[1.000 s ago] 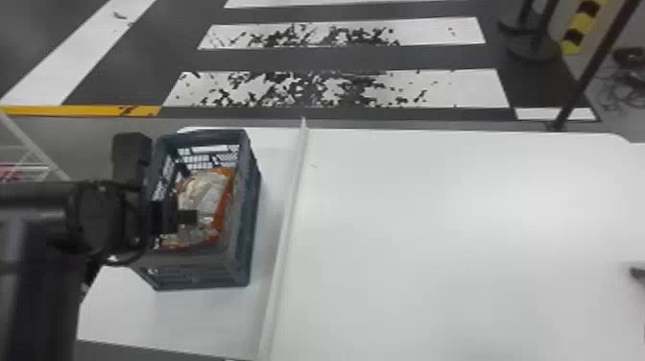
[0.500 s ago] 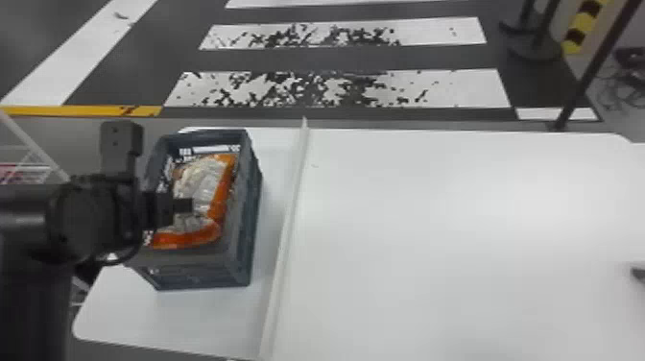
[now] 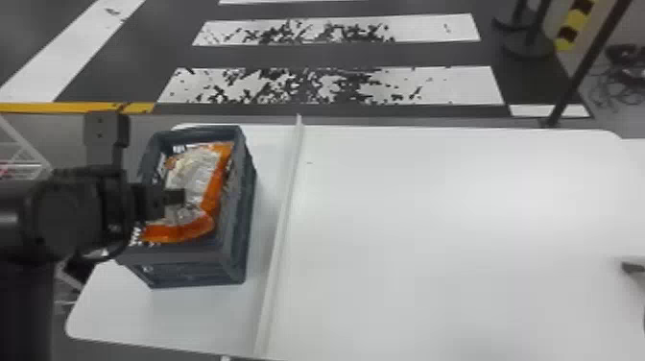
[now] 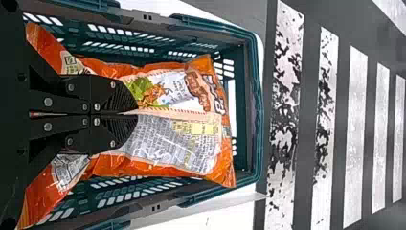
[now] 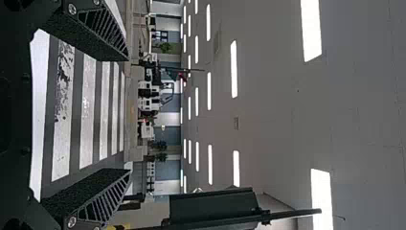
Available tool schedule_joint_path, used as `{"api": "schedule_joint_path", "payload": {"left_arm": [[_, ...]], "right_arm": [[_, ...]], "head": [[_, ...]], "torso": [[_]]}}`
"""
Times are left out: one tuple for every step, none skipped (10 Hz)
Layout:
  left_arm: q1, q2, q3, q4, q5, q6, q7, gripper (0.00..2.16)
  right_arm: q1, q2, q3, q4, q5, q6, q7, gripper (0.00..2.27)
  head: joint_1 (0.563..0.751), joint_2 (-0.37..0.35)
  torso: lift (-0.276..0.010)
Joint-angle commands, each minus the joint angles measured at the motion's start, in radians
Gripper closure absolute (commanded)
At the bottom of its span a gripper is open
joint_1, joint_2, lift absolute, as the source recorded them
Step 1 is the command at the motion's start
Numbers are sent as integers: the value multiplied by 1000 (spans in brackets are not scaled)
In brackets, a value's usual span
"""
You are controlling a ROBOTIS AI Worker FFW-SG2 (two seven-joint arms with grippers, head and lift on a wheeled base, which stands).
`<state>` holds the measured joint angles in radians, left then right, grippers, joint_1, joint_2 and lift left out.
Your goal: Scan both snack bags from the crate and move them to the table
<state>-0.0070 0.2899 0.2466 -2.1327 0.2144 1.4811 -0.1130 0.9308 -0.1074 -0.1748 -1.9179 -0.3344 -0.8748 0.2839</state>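
At the left of the frame, the left tool [image 4: 136,114] pinches a snack bag [image 4: 179,91] in the crate [image 3: 240,216] — the pick-up, I'd judge, calling next for a lift clear and a scan — while the right tool [image 5: 128,115] gapes empty.

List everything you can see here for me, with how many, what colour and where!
Snack bag: at least one, orange and silvery, in the crate
Crate: one, dark blue-green, on the table's left part
Table: one, white, under the crate
Strip: one, white, across the table
Floor stripes: several, white, beyond the table
Ceiling lights: many, white, overhead
Left gripper: one, black, shut on the bag
Right gripper: one, black, open, away from the crate
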Motion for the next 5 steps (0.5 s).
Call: {"api": "schedule_joint_path", "payload": {"left_arm": [[4,0,13,-7,14,0,7,2135],[9,0,17,-27,23,-3,16,2135],[13,0,20,-42,25,-3,16,2135],[24,0,36,-62,36,-3,15,2135],[36,-2,46,-102,40,-6,18,2135]], "right_arm": [[-7,0,1,3,0,3,0,103],[-9,0,1,3,0,6,0,103],[-12,0,1,5,0,9,0,103],[-13,0,1,5,0,12,0,103],[-15,0,1,5,0,12,0,103]], "head": [[695,103],[695,107],[695,109],[695,109],[695,108]], "torso": [[-87],[-87],[-87],[-87],[-87]]}}
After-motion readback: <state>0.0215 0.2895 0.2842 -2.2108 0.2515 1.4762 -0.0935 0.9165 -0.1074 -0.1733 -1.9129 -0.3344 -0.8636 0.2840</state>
